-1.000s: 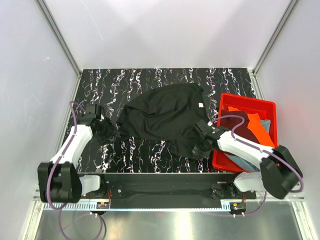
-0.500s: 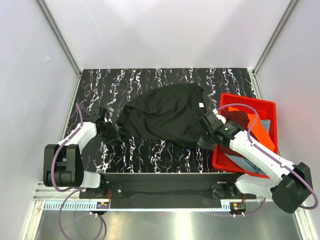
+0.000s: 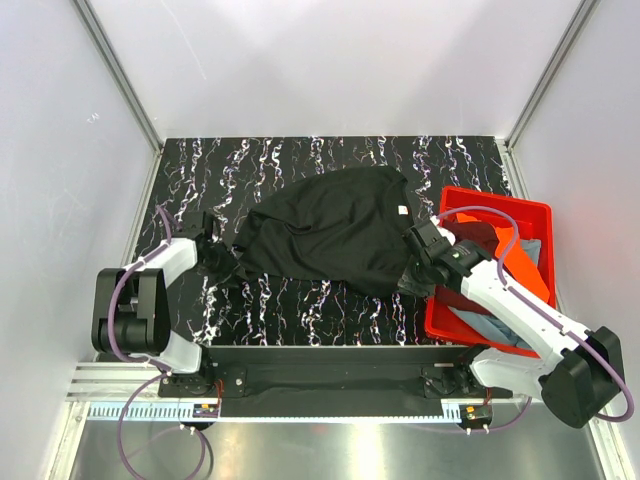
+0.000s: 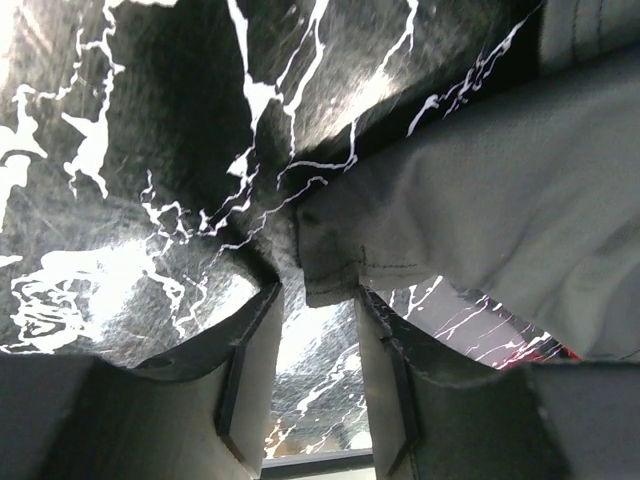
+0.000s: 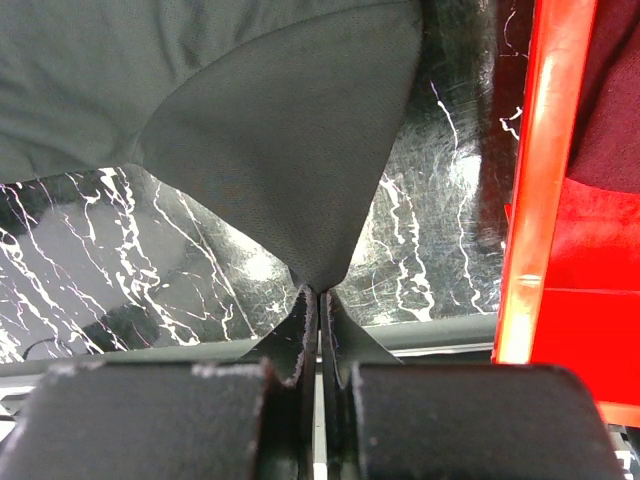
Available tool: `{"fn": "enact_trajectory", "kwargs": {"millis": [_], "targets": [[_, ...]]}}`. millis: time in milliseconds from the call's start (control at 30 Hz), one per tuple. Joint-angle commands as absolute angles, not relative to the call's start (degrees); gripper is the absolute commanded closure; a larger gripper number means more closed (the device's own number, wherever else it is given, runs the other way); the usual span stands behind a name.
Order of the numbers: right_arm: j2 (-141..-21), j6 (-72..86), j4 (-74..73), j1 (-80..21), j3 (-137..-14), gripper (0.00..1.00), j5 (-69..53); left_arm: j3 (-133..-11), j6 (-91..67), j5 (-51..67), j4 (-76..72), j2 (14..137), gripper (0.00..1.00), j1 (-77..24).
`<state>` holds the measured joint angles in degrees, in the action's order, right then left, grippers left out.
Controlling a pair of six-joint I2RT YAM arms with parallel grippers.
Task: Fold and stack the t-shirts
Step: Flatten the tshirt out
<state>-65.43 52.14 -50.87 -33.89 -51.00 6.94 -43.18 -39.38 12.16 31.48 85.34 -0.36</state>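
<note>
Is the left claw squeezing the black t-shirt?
No, the left gripper has its two fingers spread apart, and the hemmed corner of the black t-shirt sits at the gap between their tips, not pinched.

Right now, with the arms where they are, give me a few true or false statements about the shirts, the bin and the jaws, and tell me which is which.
1. The right jaws are shut on an edge of the black t-shirt. True.
2. The left jaws are shut. False: they stand open, with a hem corner of the black t-shirt at their gap.
3. The red bin sits at the left side of the table. False: it is at the right side.
4. An orange shirt lies in the red bin. True.
5. The black t-shirt is neatly folded. False: it lies spread out and rumpled on the table.
</note>
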Motion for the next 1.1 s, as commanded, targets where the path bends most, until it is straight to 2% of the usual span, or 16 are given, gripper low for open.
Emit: {"fn": "enact_trajectory", "kwargs": {"millis": [0, 233, 300, 433, 567, 833, 933, 1067], "targets": [[-65.0, 51.0, -50.4, -33.0, -52.1, 1.00, 6.8, -44.4, -39.6, 8.5, 29.9, 87.9, 0.60, -0.1], [-64.9, 50.3, -50.4, -32.2, -51.9, 1.00, 6.2, -44.2, -39.8, 7.9, 28.5, 90.4, 0.66, -0.1], [-64.9, 50.1, -50.4, -32.1, -52.0, 1.00, 5.9, -44.7, -39.3, 7.6, 28.2, 91.3, 0.73, -0.1], [-65.0, 49.2, -51.5, -31.9, -52.8, 1.00, 6.2, -46.2, -38.0, 7.6, 29.3, 90.9, 1.00, -0.1], [-65.7, 46.2, -52.9, -29.9, -58.3, 1.00, 7.8, -50.7, -35.4, 2.7, 37.6, 83.6, 1.00, 0.0], [-76.1, 38.4, -57.5, -20.7, -80.9, 1.00, 8.9, -67.7, -25.6, -20.7, 55.9, 66.2, 1.00, -0.1], [-81.1, 37.1, -58.4, -16.9, -92.2, 1.00, 8.1, -70.1, -22.9, -25.7, 57.6, 61.7, 1.00, -0.1], [-88.1, 34.6, -61.9, -13.4, -113.0, 1.00, 9.0, -71.9, -18.7, -30.5, 54.1, 58.5, 1.00, -0.1]]}}
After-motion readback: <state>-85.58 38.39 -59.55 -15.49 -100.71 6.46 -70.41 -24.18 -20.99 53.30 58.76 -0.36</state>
